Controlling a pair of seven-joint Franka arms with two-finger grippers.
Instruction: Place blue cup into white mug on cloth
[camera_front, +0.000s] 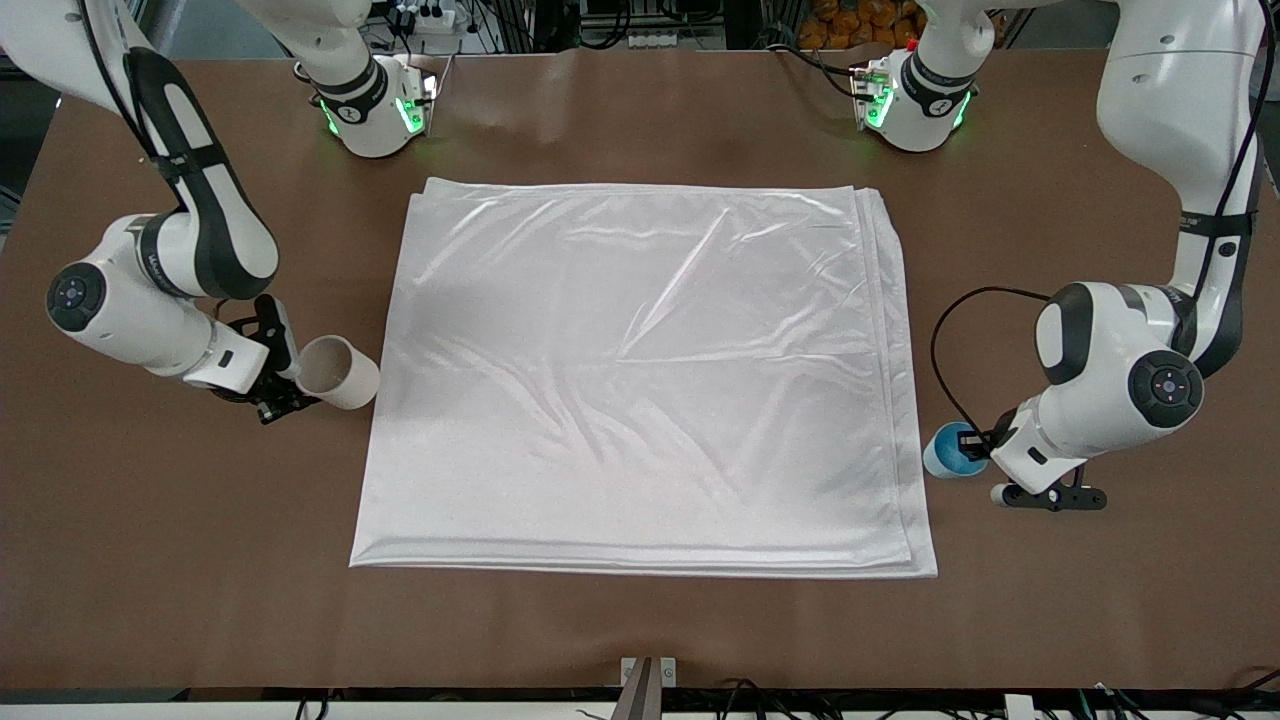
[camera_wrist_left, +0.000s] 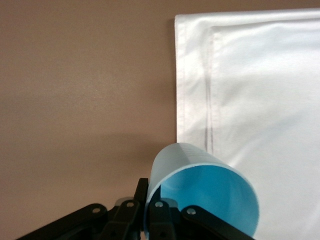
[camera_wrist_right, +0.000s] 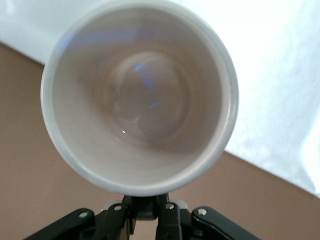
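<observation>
Cloth (camera_front: 640, 380) spread flat on brown worktop (camera_front: 640, 630), folded in layers, creased, midway between the two arms. Right claw (camera_front: 290, 375) at the right arm's end of the worktop, just beside the cloth's edge, clamped on mug (camera_front: 338, 372); mug about upright in the grip, its mouth up, apart from the cloth. From the right wrist, mug (camera_wrist_right: 137, 95) seen mouth-on, inside off-white and slightly stained, fingers (camera_wrist_right: 145, 207) closed at the rim, cloth (camera_wrist_right: 280, 80) past it. Left claw (camera_front: 985, 452) at the left arm's end, close to the cloth's nearer corner, clamped on cup (camera_front: 950, 450); cup just beside the cloth's edge, off the cloth. From the left wrist, cup (camera_wrist_left: 200, 192) tilted, bright blue inside showing, one finger (camera_wrist_left: 160, 215) inside the rim and one outside, layered cloth corner (camera_wrist_left: 250, 100) near it. Cup and mug well apart, cloth between them, neither on it.
</observation>
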